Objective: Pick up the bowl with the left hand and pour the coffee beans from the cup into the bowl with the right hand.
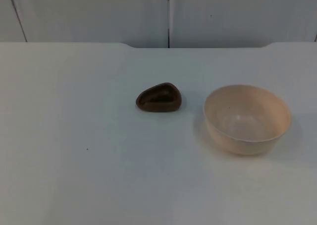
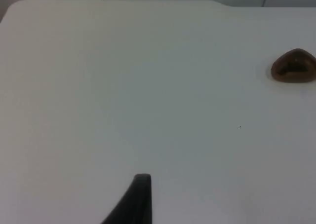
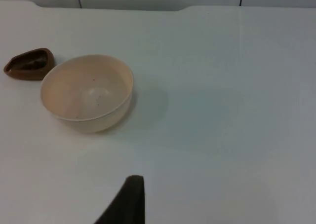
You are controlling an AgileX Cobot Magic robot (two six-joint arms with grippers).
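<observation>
Bowl (image 1: 246, 119) sits on the table's (image 1: 74, 175) right, the brown cup (image 1: 159, 97) near the middle — so your left gripper (image 2: 140, 197) must cross past the cup, while your right gripper (image 3: 129, 197) waits nearer; whether either pincer is spread, you cannot tell.

**Even, soft light, slight haze**

Bright diffuse light washes the white table top (image 1: 74, 175) evenly, with no glare. The cream round plastic bowl (image 1: 246, 119) casts a faint soft-edged shadow toward the table's right edge; the small dark brown teardrop-shaped cup (image 1: 159, 97) barely shadows. Everything looks mildly soft and hazy.
</observation>
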